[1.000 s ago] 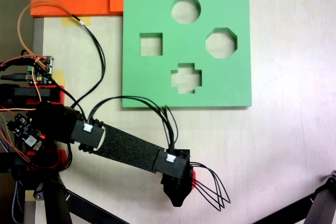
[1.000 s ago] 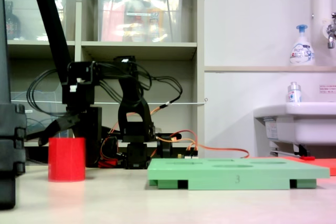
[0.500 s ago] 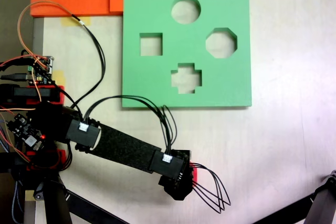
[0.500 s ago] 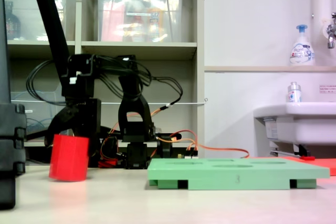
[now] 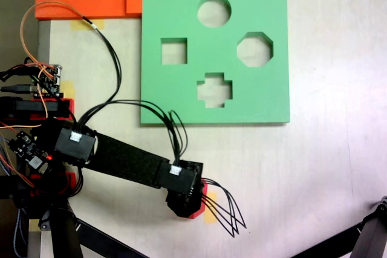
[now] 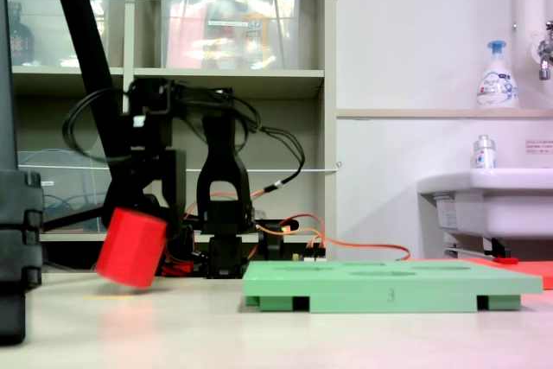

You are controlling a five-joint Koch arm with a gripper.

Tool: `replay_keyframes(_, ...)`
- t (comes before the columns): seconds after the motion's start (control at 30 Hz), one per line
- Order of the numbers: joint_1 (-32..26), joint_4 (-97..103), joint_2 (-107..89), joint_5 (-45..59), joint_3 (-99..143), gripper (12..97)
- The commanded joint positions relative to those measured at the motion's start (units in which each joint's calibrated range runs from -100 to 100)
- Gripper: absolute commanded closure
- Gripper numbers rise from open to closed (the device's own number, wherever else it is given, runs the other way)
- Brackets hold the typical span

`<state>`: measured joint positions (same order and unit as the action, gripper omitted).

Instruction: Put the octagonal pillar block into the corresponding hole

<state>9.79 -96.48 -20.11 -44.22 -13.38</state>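
Just above the pale table [image 5: 326, 167] my gripper [image 6: 136, 213] clamps the tilted octagonal pillar block [image 6: 130, 247]; level it before carrying toward the corresponding hole [image 5: 254, 49] at 1 o'clock.

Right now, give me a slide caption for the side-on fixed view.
Koch arm's gripper holds the tilted red octagonal block off the table, left of the green board.

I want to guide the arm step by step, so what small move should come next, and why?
Probably carry the tilted red octagonal block toward the green foam board. The pincer holds it clear of the table, but the octagonal hole lies well away in the top-down fixed view.
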Motion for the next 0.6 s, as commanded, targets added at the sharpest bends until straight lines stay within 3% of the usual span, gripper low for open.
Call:
replay_keyframes(0.0, -1.17, -3.52, -7.82, -1.71, -1.58, 66.0)
replay_keyframes(0.33, -10.35, -3.52, -15.92, -14.70, -2.68, 67.3)
replay_keyframes(0.57, -17.34, -3.52, 0.56, -22.27, -17.53, 67.4)
